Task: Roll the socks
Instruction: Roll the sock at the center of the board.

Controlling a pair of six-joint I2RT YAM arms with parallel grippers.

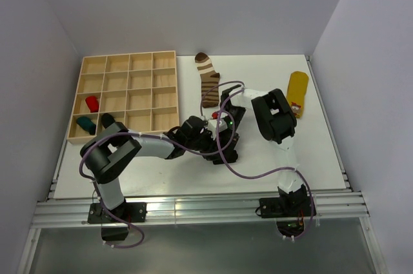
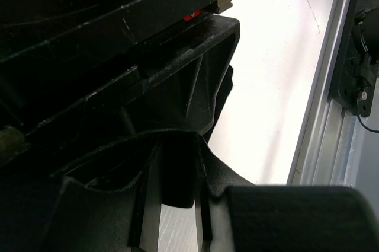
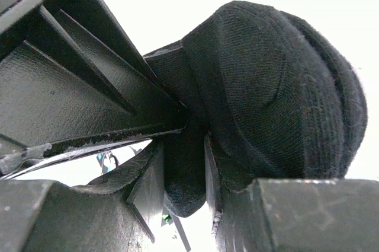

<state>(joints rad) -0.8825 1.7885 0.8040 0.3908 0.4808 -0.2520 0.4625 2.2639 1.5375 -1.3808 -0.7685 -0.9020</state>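
Both arms meet over the middle of the bench [image 1: 310, 151], just right of the wooden tray's [image 1: 129, 55] near-right corner, because the black sock [image 3: 278, 92] lies there and seems to need two grips to roll: one to anchor it, one to turn it. The right end effector [image 3: 180, 151] is clamped on a fold of the black sock, and the rest of the fabric bulges in a thick rounded wad just beside its fingers, so the roll looks well formed. The left end effector [image 2: 177, 151] faces it closely, with dark fabric filling the gap between its fingers; it appears to be pinching the same sock from the other side. The brown-and-cream striped sock [image 1: 208, 79] lies flat just right of the tray's far-right corner, and the yellow sock [image 1: 297, 92] is well to the right of the tray; neither is rolled.
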